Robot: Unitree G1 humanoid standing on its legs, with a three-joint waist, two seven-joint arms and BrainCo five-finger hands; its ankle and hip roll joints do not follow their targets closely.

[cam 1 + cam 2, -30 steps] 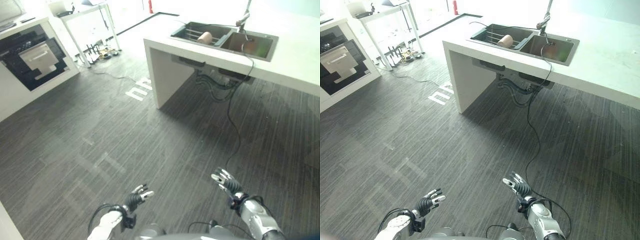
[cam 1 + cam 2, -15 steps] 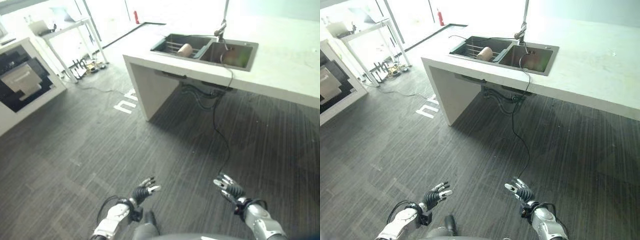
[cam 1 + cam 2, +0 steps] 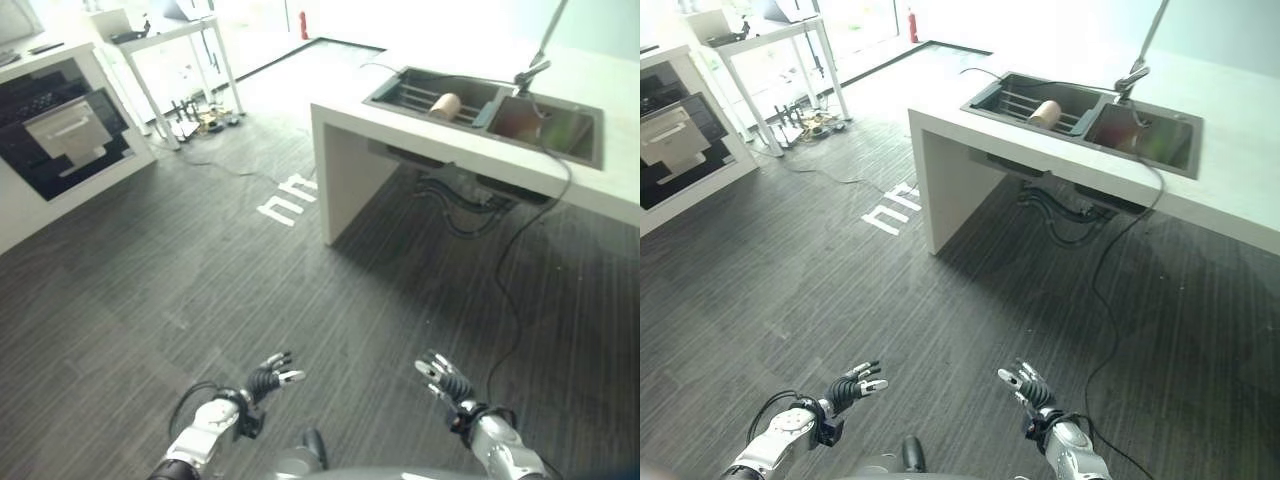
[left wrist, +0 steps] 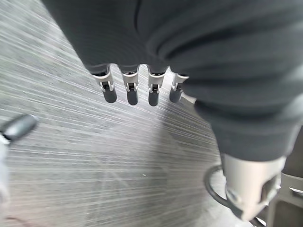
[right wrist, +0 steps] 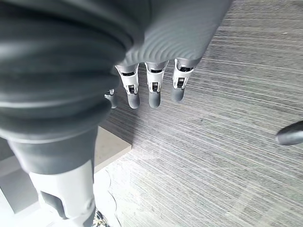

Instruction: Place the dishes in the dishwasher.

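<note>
While both hands hang low over the grey floor point(image 3: 200, 280), nothing's being carried.
Left hand point(image 3: 262, 381) and right hand point(image 3: 440, 380) have fingers loosely spread, empty. A tan cup point(image 3: 444, 105) lies in the sink point(image 3: 400, 88) across the room; the dishwasher point(image 3: 60, 130) stands far left.

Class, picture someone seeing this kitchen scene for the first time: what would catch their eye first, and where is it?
Probably the white counter with its double sink, where a tan cup lies on its side in the left basin. Next, the left hand and right hand, both open and empty, low over the dark striped floor.
</note>
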